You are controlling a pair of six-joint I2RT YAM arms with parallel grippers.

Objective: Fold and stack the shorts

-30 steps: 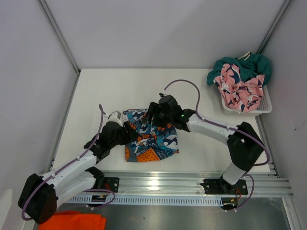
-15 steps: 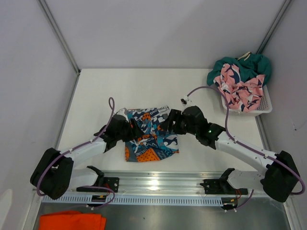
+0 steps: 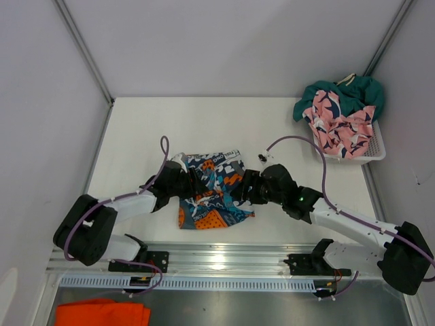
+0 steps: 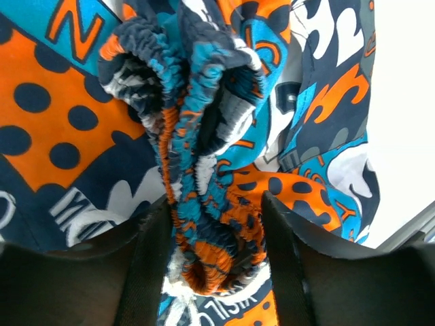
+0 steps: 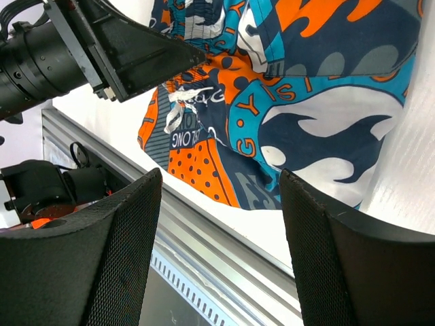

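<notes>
Clamping bunched graphic shorts [image 4: 204, 136], left pincer [image 4: 216, 241]; right pincer [image 5: 221, 204] spread wide.

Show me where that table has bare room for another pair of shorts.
The widest bare patch is the far strip of the table, between the back wall and the graphic-print shorts. Another runs along the table's left edge. The middle is crowded: the left hand and right hand meet on those shorts. The basket at far right is full.

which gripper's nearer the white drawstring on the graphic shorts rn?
Left. The left gripper is shut on the bunched waistband, right beside the white drawstring. The right gripper is open over the opposite side of the graphic shorts, apart from the drawstring.
</notes>
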